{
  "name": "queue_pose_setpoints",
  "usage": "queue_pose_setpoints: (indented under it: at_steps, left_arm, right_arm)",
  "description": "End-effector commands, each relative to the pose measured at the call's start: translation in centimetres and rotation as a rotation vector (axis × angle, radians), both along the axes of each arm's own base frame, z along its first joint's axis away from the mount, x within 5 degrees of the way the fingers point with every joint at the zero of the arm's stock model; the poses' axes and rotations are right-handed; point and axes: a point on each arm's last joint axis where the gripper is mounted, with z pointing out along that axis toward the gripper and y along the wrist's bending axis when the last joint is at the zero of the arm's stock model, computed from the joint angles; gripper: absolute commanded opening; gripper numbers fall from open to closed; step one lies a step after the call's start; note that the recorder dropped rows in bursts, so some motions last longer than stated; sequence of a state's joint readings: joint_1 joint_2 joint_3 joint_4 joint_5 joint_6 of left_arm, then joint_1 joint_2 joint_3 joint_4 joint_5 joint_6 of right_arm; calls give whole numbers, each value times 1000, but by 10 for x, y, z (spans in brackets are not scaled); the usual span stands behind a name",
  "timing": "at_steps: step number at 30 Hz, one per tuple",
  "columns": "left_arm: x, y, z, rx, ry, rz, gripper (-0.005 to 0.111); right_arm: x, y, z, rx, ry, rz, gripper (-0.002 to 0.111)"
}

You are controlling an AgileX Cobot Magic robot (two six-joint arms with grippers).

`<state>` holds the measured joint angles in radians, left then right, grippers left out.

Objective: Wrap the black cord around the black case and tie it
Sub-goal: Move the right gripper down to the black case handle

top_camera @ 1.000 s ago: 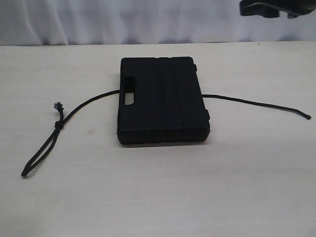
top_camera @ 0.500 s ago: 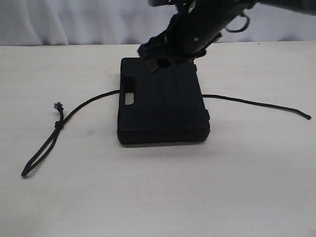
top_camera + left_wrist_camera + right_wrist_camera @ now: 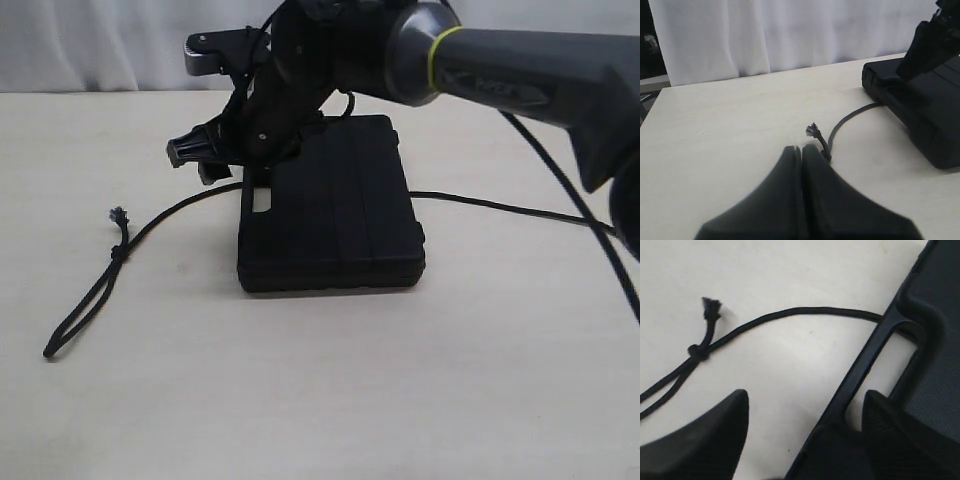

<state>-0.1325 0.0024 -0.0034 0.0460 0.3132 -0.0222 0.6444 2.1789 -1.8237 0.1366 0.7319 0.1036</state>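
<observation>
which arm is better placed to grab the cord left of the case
Probably right: the right fingers are open, hovering at the black case by its handle edge, near the black cord. The left fingers are shut.

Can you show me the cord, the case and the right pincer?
cord (image 3: pixel 120 252), exterior view, on its knot.
case (image 3: pixel 350 210), exterior view, middle of the lid.
right pincer (image 3: pixel 806 396), right wrist view, gap between its open fingertips.

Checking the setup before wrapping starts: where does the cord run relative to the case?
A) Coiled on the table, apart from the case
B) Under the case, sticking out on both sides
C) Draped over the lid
B: the cord meets the case at its left edge and comes out at its right edge, with nothing crossing the lid.
</observation>
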Motion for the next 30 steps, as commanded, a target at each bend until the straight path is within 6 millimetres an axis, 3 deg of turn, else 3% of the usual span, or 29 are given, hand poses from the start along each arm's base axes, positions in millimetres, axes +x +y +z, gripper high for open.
queue_pose_setpoints:
  at_steps: [1,9,20,30]
  left_arm:
    - [0,-1,0,-4,-7,-9,0]
    - [0,-1,0,-4,-7,-9,0]
    - [0,-1,0,-6,-7,-9,0]
    - [0,-1,0,-6,-7,-9,0]
  right_arm:
    - [12,5,-14,-43,-46,-37,61]
    - [17,32,-41,-102,-94,13,58]
    - [29,26,-43,-229,-129,-69,58]
    - [32,33,-69,-198,-104,-65,58]
